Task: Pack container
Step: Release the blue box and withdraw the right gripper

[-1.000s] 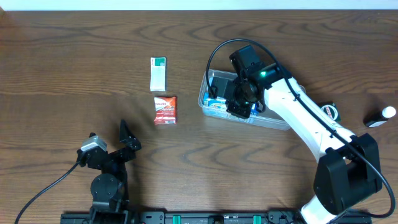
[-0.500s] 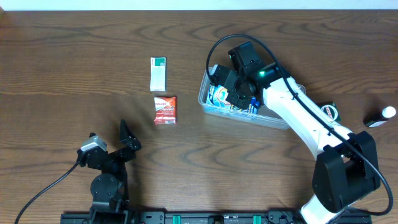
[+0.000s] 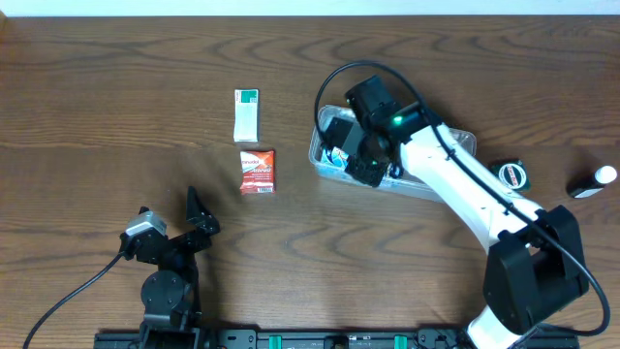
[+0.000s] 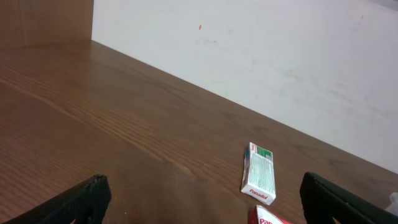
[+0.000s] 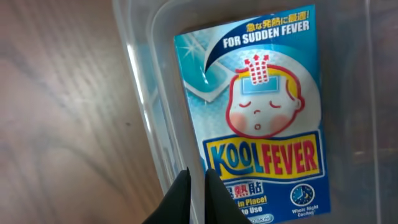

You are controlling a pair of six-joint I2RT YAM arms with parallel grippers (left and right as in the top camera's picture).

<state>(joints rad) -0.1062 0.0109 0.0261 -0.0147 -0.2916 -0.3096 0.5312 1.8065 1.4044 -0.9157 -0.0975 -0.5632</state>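
One container, one packet inside, two boxes

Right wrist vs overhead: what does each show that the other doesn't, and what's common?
Right wrist only: the blue packet print, "KOOLFEVER, for sudden fever", and the right gripper fingertips close together beside the container wall.
Overhead only: the green-and-white box, the red box, the left gripper open at lower left, a dark round item and a black-and-white item at far right.
Both: the clear container with the blue packet lying in it, and the right gripper over it.
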